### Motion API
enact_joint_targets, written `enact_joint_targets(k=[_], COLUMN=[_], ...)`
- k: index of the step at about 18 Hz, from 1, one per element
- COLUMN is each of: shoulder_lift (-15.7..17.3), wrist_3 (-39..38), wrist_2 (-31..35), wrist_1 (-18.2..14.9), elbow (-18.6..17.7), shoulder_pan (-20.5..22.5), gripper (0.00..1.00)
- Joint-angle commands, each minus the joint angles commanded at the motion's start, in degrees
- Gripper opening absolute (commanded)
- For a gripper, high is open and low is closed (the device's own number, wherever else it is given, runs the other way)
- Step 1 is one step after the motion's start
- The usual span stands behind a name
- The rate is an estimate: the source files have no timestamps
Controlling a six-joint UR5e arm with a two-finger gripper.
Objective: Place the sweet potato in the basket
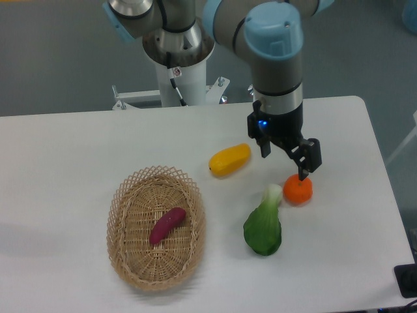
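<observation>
The sweet potato [167, 225], a slim magenta-purple tuber, lies inside the oval wicker basket [125, 252] at the front left of the table, near the basket's middle. My gripper [285, 158] hangs to the right of the basket, above the table between the yellow vegetable and the orange fruit. Its two black fingers stand apart and nothing is between them. One fingertip [303, 171] is just above the orange fruit.
An oblong yellow-orange vegetable [230, 160] lies left of the gripper. A round orange fruit [298, 190] sits below the gripper's right finger. A green leafy bok choy [264, 226] lies in front of them. The table's right edge is near.
</observation>
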Motion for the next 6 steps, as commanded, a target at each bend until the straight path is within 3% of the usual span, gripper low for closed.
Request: enact_joint_targets(k=[6], shoulder_lift=[0.35], wrist_3=[0.0], wrist_2=[-0.18], wrist_1=[0.18], elbow=[0.09], shoulder_pan=[0.26], gripper=[1.0])
